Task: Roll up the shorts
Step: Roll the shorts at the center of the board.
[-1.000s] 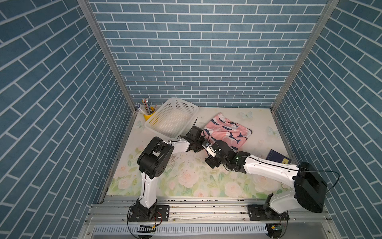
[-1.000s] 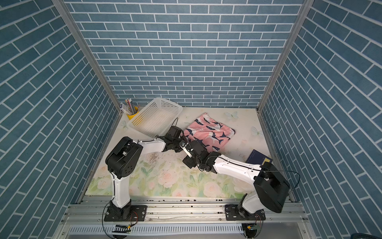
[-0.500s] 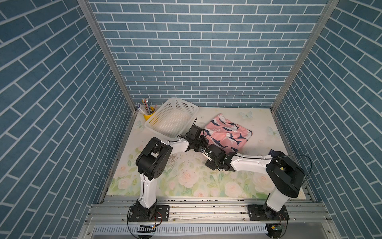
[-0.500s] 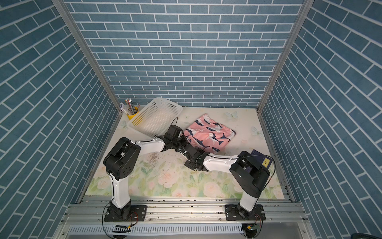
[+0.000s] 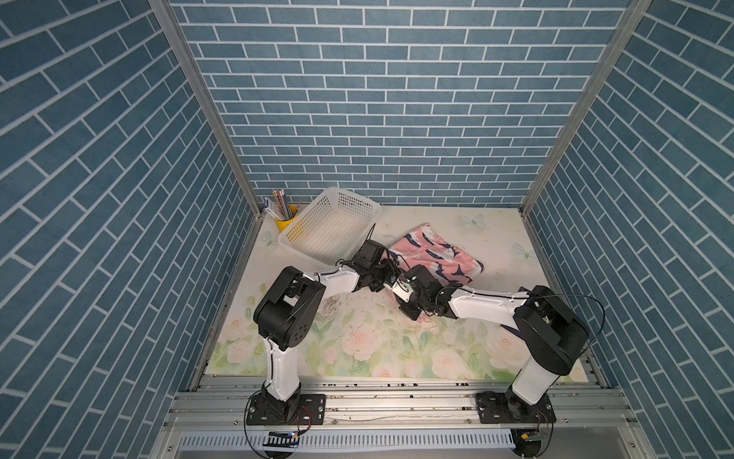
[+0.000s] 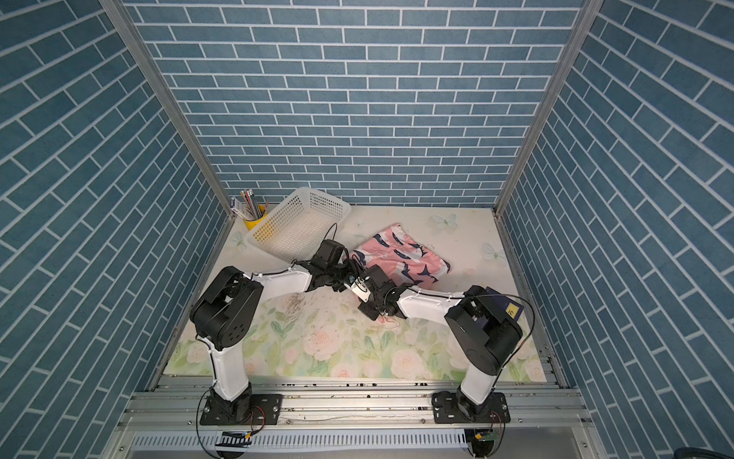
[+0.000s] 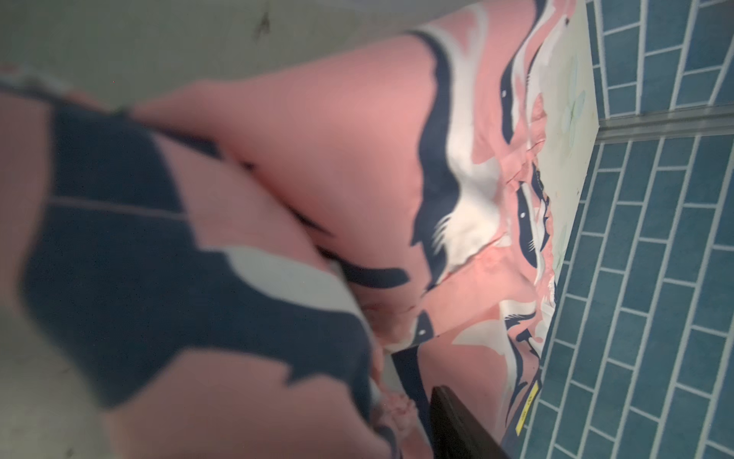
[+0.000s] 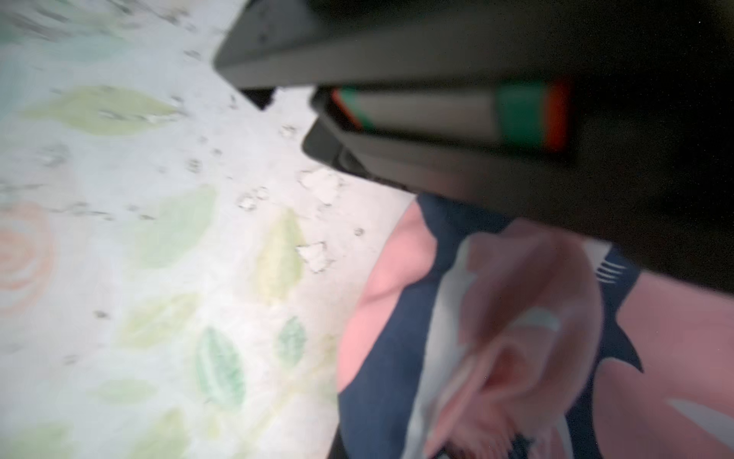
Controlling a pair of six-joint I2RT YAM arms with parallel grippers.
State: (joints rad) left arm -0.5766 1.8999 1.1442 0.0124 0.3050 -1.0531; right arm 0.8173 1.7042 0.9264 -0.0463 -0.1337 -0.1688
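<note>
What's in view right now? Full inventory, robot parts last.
shorts: 1, salmon-pink with navy and white sharks, far half of the table, beside the basket
basket: 1, white, perforated, far left
cup: 1, yellow, far-left corner
pencils: several, mixed colours, standing in the cup
box: 1, dark blue with a yellow label, right edge, partly hidden
table cover: 1, cream with a floral print
walls: 3, blue brick pattern
left gripper: 1, black, at the shorts' near edge, state unclear
right gripper: 1, black and white, alongside, shut, apparently pinching the fabric
</note>
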